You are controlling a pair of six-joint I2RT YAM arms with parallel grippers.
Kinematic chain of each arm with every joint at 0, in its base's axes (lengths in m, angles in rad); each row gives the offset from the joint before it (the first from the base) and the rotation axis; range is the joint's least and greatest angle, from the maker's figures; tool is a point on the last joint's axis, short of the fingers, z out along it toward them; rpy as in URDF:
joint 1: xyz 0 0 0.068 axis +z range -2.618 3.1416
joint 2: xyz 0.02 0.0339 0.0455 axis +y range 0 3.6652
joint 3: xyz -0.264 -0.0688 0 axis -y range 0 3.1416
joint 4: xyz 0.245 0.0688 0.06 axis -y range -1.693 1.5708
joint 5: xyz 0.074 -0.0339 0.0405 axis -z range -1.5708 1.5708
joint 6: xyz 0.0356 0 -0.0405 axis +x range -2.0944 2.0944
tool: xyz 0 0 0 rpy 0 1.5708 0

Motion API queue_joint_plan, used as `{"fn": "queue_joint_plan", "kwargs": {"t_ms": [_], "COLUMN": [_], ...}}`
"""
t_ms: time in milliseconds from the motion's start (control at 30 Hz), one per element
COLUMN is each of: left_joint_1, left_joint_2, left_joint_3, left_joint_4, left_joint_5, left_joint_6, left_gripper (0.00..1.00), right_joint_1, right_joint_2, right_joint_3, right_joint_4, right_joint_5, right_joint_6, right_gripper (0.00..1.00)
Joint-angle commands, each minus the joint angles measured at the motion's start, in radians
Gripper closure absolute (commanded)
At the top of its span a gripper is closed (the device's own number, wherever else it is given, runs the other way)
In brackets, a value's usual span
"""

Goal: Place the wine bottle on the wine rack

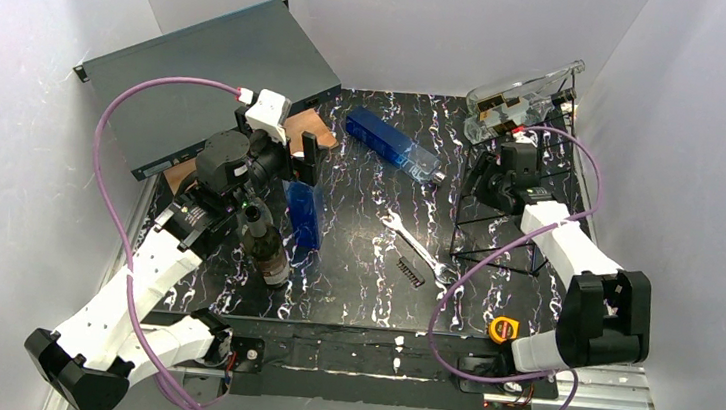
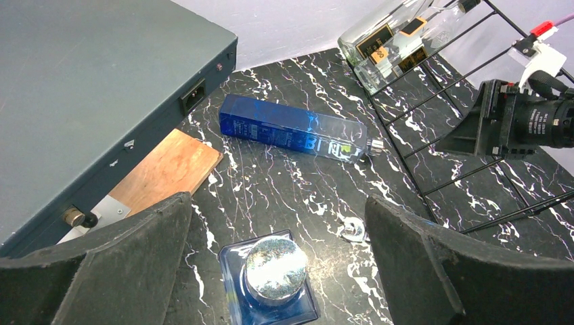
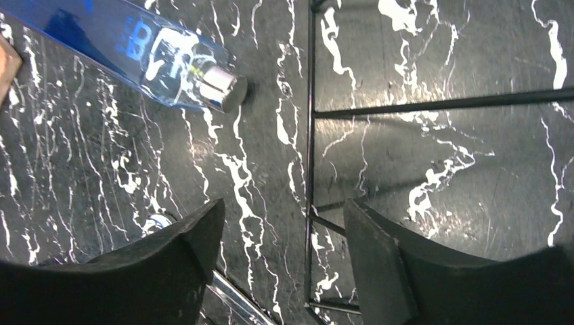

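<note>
A dark wine bottle (image 1: 266, 244) stands beside my left arm, near the table's left front. My left gripper (image 1: 293, 158) (image 2: 277, 210) is open, with a blue square bottle's silver cap (image 2: 275, 266) low between its fingers, untouched. The black wire wine rack (image 1: 494, 264) (image 2: 423, 196) stands at the right, with clear bottles (image 1: 522, 98) (image 2: 389, 39) on its top rows. My right gripper (image 1: 490, 182) (image 3: 284, 230) hangs over the rack's left edge. Its jaws stand apart with nothing held, and a rack wire (image 3: 310, 135) runs below between them.
A second blue bottle (image 1: 390, 144) (image 3: 156, 57) lies at the back middle. A dark grey case (image 1: 201, 69) and a wooden board (image 2: 169, 169) fill the back left. A wrench (image 1: 415, 245), a bit holder (image 1: 411, 271) and a yellow tape measure (image 1: 503, 329) lie towards the front.
</note>
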Motion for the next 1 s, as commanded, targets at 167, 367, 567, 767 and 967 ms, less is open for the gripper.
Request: {"fn": "queue_joint_plan", "kwargs": {"t_ms": [167,367,567,767,967], "left_joint_1": [-0.003,-0.003,-0.004,-0.003,-0.006], "left_joint_2": [0.005,0.007,0.008,0.008,0.01], "left_joint_3": [0.023,0.023,0.024,0.025,0.025], "left_joint_4": [0.009,0.008,0.006,0.006,0.004], "left_joint_5": [0.01,0.01,0.01,0.01,0.01], "left_joint_6": [-0.006,-0.006,-0.006,-0.007,-0.006], "left_gripper": [0.01,0.01,0.01,0.01,0.01], "right_joint_1": [-0.012,-0.067,-0.121,-0.171,-0.17], "right_joint_2": [-0.081,-0.1,-0.122,-0.135,-0.133], "right_joint_3": [-0.05,-0.077,-0.091,-0.109,-0.088], "right_joint_4": [-0.094,-0.108,-0.133,-0.133,-0.13], "right_joint_5": [0.146,0.168,0.217,0.237,0.181], "right_joint_6": [-0.059,-0.056,-0.063,-0.062,-0.111], "right_gripper": [0.4,0.46,0.47,0.47,0.44]}}
